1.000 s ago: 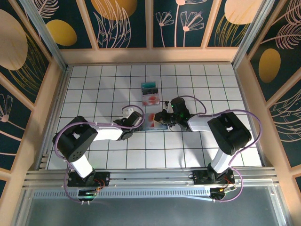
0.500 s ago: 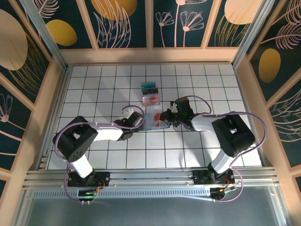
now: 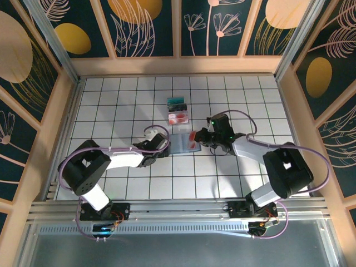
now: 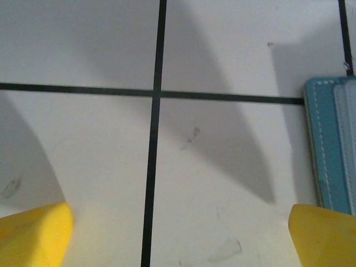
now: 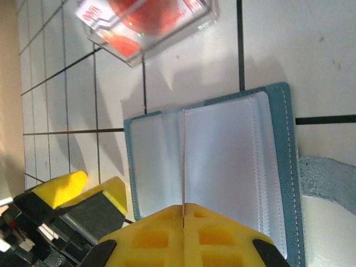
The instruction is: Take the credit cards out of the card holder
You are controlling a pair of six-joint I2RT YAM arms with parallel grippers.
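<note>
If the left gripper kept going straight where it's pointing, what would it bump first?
Probably the bare table, just beside the card holder; depth is unclear.

Left arm (image 3: 122,157) stretched low and forward, wrist angled toward the right arm. Left gripper (image 4: 178,239) has its jaws wide apart, with nothing between the yellow fingertips (image 4: 33,233). Right arm (image 3: 250,149) bent at the elbow, wrist turned toward the left arm. Right gripper (image 5: 183,214) fingers pressed together, pinching a thin card (image 3: 192,135) edge-on, sticking out past the tips.
</note>
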